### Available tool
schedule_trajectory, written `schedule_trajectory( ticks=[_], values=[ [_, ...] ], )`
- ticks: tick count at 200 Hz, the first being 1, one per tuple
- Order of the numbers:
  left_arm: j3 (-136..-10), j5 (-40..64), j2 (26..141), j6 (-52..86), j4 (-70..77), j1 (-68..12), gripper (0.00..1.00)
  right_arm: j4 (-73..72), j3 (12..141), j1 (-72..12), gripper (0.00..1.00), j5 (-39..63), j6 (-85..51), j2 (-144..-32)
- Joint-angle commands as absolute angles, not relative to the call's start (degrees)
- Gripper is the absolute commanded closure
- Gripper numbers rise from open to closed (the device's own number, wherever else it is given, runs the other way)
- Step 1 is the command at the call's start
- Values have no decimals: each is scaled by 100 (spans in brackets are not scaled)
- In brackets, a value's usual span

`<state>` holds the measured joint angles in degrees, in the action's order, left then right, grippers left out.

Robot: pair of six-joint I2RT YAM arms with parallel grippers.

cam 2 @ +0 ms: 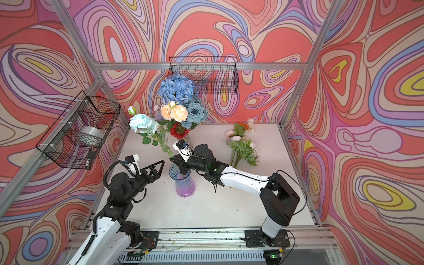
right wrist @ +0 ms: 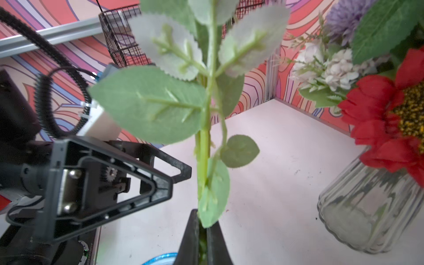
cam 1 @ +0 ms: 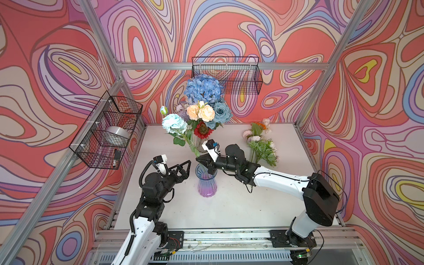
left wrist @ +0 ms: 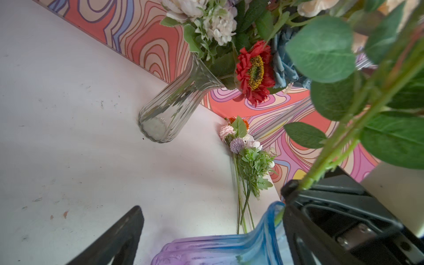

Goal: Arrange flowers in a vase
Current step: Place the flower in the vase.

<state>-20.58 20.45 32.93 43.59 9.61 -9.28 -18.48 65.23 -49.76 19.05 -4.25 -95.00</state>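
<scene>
Swirl-patterned walls point(cam 1: 229, 34) enclose a white table point(cam 1: 241, 206) where the right gripper point(cam 1: 200, 161), clamping the aqua rose point(cam 1: 173, 123) by its stem, holds it over the blue-purple vase point(cam 1: 207, 185), bloom leaning up toward the back left, while the left gripper point(cam 1: 187, 171) hovers wide open beside the vase.

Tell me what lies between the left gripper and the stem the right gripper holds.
Nothing: in the right wrist view only bare table shows between the open left gripper and the rose stem pinched by the right gripper.
</scene>
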Motion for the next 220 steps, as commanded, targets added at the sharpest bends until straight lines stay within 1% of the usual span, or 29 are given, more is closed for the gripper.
schedule_trajectory(
  ticks=[1, 52, 79, 118, 143, 163, 185, 201, 220],
  values=[
    [-2240, 2364, 3084, 4265, 1052, -923, 3, -1363, 6439, -5008, 99, 1688, -283, -9336],
    [-2249, 2478, 3088, 4307, 1325, -1084, 3, -854, 6452, -5006, 87, 1640, -194, -9167],
    [-2287, 2408, 3350, 4277, 1626, -1340, 4, -662, 6391, -5006, 79, 1582, -186, -9020],
    [-2420, 2178, 3740, 4078, 1988, -1798, 4, -509, 6283, -5003, 71, 1465, -229, -8777],
    [-2452, 2156, 3981, 4069, 2226, -1929, 4, -370, 6195, -5005, 67, 1386, -194, -8582],
    [-2430, 2114, 4100, 4085, 2420, -1982, 4, -363, 6040, -5004, 62, 1274, -206, -8368],
    [-2432, 2057, 4208, 4039, 2572, -2004, 4, -343, 5869, -5009, 60, 943, -257, -8100],
    [-2427, 2024, 4315, 4018, 2739, -2016, 4, -405, 5714, -5002, 58, 502, -263, -7939],
    [-2441, 1992, 4472, 4018, 2943, -2030, 4, -224, 5719, -4998, 56, -437, -356, -7876]
  ],
)
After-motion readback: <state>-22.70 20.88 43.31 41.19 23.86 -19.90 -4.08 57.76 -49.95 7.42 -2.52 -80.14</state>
